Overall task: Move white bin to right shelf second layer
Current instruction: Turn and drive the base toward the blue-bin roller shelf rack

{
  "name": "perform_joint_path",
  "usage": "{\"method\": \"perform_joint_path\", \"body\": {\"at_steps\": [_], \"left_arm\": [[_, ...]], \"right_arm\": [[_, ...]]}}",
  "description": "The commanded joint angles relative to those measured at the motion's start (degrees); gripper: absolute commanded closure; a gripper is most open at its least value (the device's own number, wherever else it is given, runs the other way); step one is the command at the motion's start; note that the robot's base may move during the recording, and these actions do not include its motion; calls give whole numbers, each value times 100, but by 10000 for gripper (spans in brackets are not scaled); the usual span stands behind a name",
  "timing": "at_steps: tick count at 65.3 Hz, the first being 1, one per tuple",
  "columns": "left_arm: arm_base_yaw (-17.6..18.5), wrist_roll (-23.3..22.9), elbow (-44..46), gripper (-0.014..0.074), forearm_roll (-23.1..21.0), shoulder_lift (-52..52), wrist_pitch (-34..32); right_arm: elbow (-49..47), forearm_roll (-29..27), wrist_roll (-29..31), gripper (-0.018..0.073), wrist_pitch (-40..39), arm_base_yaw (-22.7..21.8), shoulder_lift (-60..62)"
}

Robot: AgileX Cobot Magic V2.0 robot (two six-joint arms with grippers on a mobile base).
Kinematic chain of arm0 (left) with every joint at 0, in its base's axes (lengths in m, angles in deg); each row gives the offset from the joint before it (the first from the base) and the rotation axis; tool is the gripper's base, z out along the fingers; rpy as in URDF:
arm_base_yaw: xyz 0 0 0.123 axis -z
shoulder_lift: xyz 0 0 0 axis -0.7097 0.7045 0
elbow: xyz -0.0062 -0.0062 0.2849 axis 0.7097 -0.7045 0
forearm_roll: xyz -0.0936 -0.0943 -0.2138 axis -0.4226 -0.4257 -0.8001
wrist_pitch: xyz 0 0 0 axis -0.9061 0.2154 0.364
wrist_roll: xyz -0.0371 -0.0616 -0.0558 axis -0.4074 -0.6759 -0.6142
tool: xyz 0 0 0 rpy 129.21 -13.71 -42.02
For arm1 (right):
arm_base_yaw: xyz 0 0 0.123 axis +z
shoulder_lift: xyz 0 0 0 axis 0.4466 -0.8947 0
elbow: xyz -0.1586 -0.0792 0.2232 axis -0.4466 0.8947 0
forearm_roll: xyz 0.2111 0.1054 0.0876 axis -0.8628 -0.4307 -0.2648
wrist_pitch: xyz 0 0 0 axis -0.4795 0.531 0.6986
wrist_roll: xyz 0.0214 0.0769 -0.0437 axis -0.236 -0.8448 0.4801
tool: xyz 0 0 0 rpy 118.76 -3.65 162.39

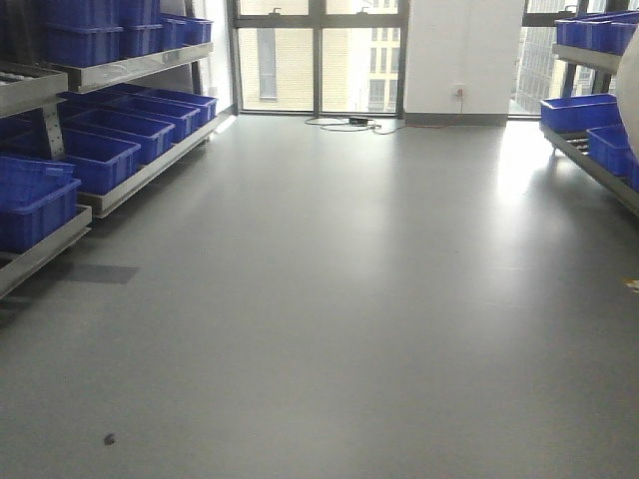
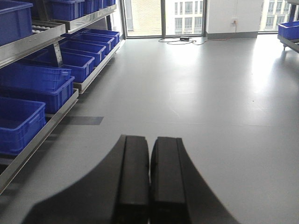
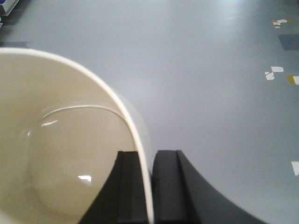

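Crates (image 1: 110, 160) on racks (image 1: 140, 68) left and right, floor (image 1: 349, 299) between, windows (image 1: 319, 60) behind, bin (image 3: 60, 154) in right hand (image 3: 150, 158)

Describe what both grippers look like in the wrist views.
The left gripper has two matte black fingers: long flat-topped blocks with squared tips, each flaring outward in a curve toward its base. The right gripper looks identical, black and blocky. No cables, markings or arm links are visible.

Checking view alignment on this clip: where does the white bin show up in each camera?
Exterior front: white bin, a pale sliver at the right edge, upper half.
Left wrist: not in it.
Right wrist: lower left, its rim between the right gripper jaws.
Shared landmark: the grey floor, in all three.
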Motion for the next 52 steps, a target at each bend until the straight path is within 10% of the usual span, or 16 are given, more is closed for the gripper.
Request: {"method": "perform_joint_path", "body": {"at_steps": [1,52], "left_arm": [[22,-30,-211,512,0,-92,-477],[22,-30,-211,512,0,-92,-477]], "right_arm": [[-161,12,12,511,-529,-29,0],[-161,12,12,511,-529,-29,0]]}}
